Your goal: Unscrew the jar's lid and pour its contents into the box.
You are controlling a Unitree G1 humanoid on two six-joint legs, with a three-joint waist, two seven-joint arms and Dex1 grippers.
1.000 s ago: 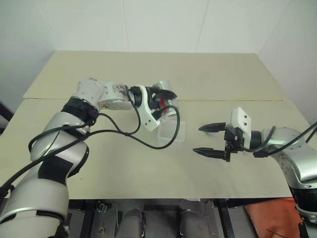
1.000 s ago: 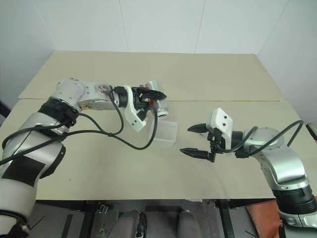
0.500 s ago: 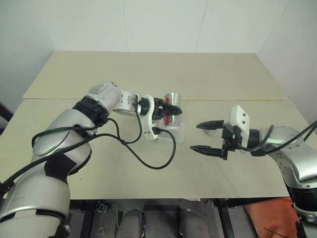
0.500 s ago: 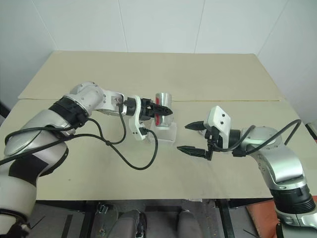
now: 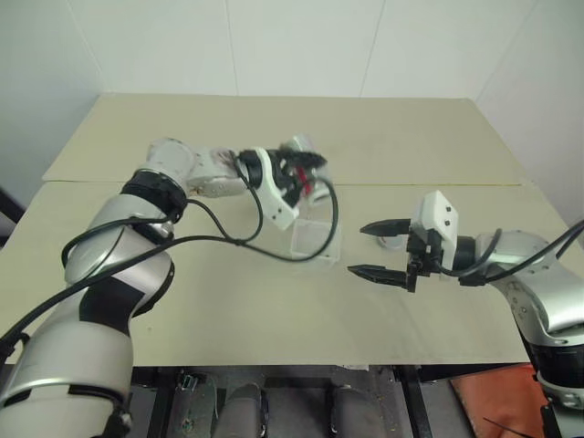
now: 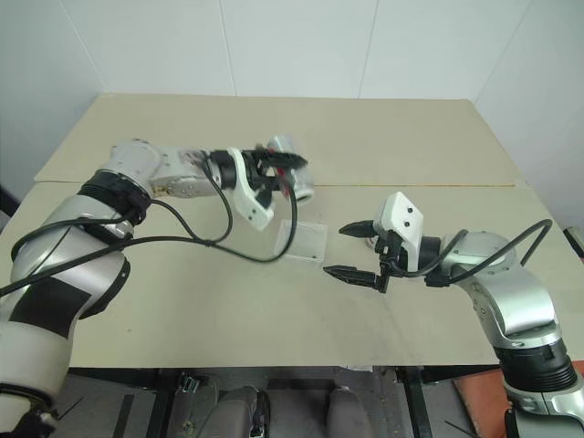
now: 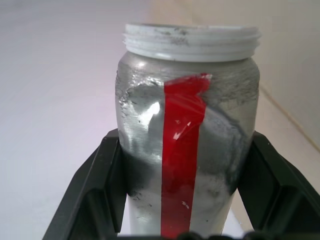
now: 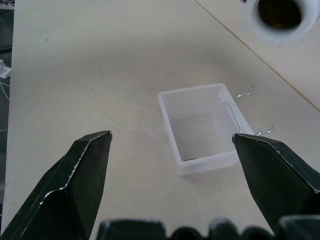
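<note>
Since the frame half a second earlier, the left gripper [image 5: 306,173] had lifted the jar up and back from over the box and rolled it, so that its open mouth now pointed toward the right gripper; the right arm had kept its place. That left gripper's two black fingers [image 7: 107,185] were clamped tight on either side of the small silvery cylindrical jar [image 7: 187,145], which had a red stripe running down its side and a bare white threaded neck with no cap on it. In the head views the jar [image 6: 290,169] hung in the air above and just behind the small translucent clear plastic box [image 5: 315,239], not touching it.

The box [image 8: 202,127] stood on the pale beige tabletop [image 5: 411,137], between the two arms, with a couple of thin bent silvery wire pieces [image 8: 245,93] lying on the table just beside its far wall; what lay inside the box could not be made out.

The right gripper [image 5: 379,250] hovered near the box's right side with its black fingers [image 8: 75,175] spread wide apart and nothing between them. Just behind it a small round silvery-grey lid [image 5: 394,240] lay on the table, mostly hidden by the upper finger.
</note>
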